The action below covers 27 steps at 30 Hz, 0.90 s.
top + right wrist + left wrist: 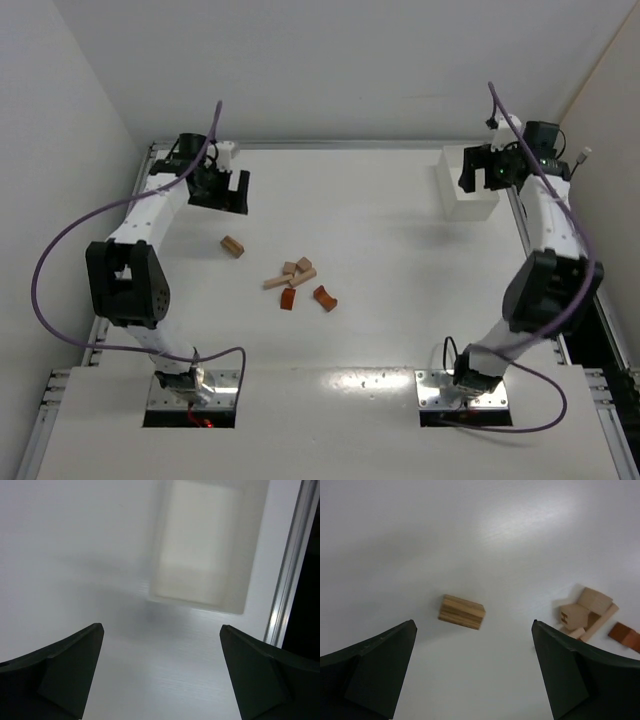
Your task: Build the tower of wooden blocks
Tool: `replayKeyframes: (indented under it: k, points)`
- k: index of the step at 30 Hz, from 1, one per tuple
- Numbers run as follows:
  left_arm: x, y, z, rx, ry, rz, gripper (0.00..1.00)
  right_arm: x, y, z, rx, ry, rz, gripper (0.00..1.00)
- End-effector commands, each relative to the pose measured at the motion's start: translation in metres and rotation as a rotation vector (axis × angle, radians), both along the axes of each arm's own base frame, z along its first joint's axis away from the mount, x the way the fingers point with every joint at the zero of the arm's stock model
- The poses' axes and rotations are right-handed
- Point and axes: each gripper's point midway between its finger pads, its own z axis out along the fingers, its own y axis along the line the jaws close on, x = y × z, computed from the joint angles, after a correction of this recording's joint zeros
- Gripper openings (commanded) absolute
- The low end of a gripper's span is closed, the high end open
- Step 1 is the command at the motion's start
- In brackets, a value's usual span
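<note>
Pale-tan and reddish-brown small wood blocks (296, 275): unstacked, loose cluster, centre of desk (400, 260). Single striped tan wood block (232, 245) lies apart, leftward. Left end effector (222, 196), right end effector (481, 178): both spread wide, empty.

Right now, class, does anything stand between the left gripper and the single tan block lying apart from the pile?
Nothing visible does. The left gripper hangs open, and the single tan block lies ahead of it with only table in between. The pile of blocks sits off to the side, out of that path.
</note>
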Motion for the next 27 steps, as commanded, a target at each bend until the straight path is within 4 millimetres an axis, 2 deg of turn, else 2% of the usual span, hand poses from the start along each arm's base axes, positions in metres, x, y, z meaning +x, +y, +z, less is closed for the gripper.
replayKeyframes:
  k: [1,2,3,4,6,7,8,9,10,11,13,14,16,17,22,27]
  points:
    - [-0.036,-0.048,0.022,0.033,-0.05,-0.156,1.0,-0.022,0.055,0.072,0.013,-0.239,0.144,1.0]
    - [-0.047,-0.057,0.018,0.048,-0.037,-0.193,1.0,-0.031,0.07,0.079,0.029,-0.278,0.188,1.0]
    - [-0.057,-0.067,0.015,0.056,-0.034,-0.237,1.0,-0.05,0.085,0.109,0.024,-0.374,0.235,1.0]
    - [-0.078,-0.083,0.01,0.074,-0.026,-0.292,1.0,-0.063,0.091,0.1,0.023,-0.384,0.268,1.0]
    - [-0.098,-0.097,0.003,0.099,-0.017,-0.344,1.0,-0.085,0.116,0.102,-0.034,-0.423,0.382,1.0]
    - [-0.113,-0.101,-0.009,0.107,0.014,-0.36,1.0,-0.099,0.125,0.12,-0.062,-0.475,0.411,1.0]
    - [-0.126,-0.114,-0.007,0.106,0.004,-0.41,0.96,-0.11,0.136,0.118,-0.062,-0.467,0.478,1.0]
    - [-0.134,-0.118,-0.011,0.104,0.015,-0.423,0.93,-0.118,0.149,0.12,-0.064,-0.467,0.541,1.0]
    - [-0.145,-0.116,-0.023,0.121,0.046,-0.434,0.89,-0.124,0.155,0.118,-0.066,-0.447,0.573,1.0]
    - [-0.152,-0.118,-0.03,0.136,0.063,-0.453,0.82,-0.129,0.159,0.108,-0.046,-0.389,0.567,1.0]
    - [-0.163,-0.113,-0.039,0.161,0.08,-0.455,0.76,-0.131,0.162,0.103,-0.035,-0.339,0.565,1.0]
    - [-0.166,-0.111,-0.043,0.177,0.086,-0.457,0.69,-0.131,0.162,0.097,-0.024,-0.304,0.565,1.0]
    - [-0.166,-0.109,-0.046,0.204,0.069,-0.463,0.63,-0.134,0.165,0.084,-0.002,-0.223,0.58,1.0]
    - [-0.165,-0.103,-0.053,0.235,0.068,-0.445,0.61,-0.135,0.166,0.083,0.01,-0.207,0.586,1.0]
    - [-0.159,-0.106,-0.069,0.305,0.034,-0.468,0.51,-0.135,0.169,0.08,0.034,-0.207,0.579,1.0]
    - [-0.147,-0.115,-0.076,0.337,-0.003,-0.505,0.51,-0.134,0.167,0.077,-0.014,-0.209,0.542,1.0]
